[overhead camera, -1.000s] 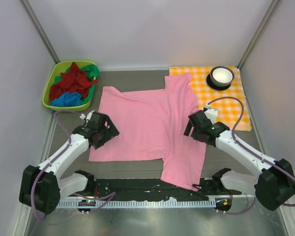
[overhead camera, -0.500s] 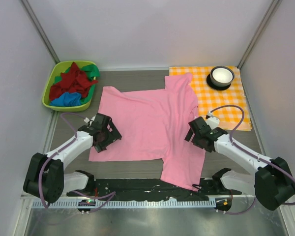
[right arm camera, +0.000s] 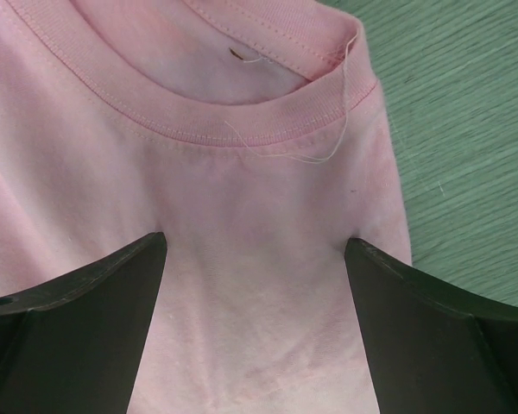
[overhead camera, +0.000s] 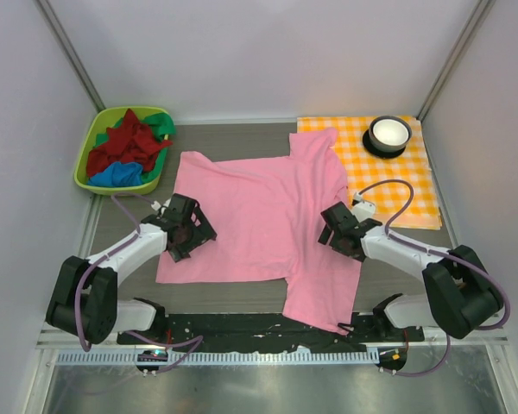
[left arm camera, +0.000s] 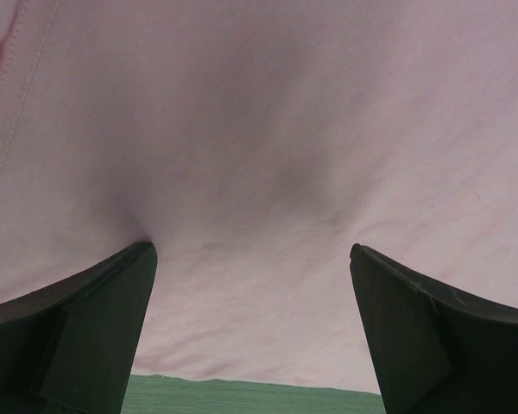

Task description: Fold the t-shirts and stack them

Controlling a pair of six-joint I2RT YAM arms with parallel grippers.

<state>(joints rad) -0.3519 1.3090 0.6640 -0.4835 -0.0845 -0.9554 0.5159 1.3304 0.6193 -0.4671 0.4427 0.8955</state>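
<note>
Four t-shirts (overhead camera: pixel 250 216), one basket (overhead camera: pixel 83 166), one checked cloth (overhead camera: pixel 406 177), one bowl (overhead camera: pixel 389 132).

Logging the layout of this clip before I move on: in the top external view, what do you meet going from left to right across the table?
green bin → left claw → pink t-shirt → right claw → white bowl
</note>
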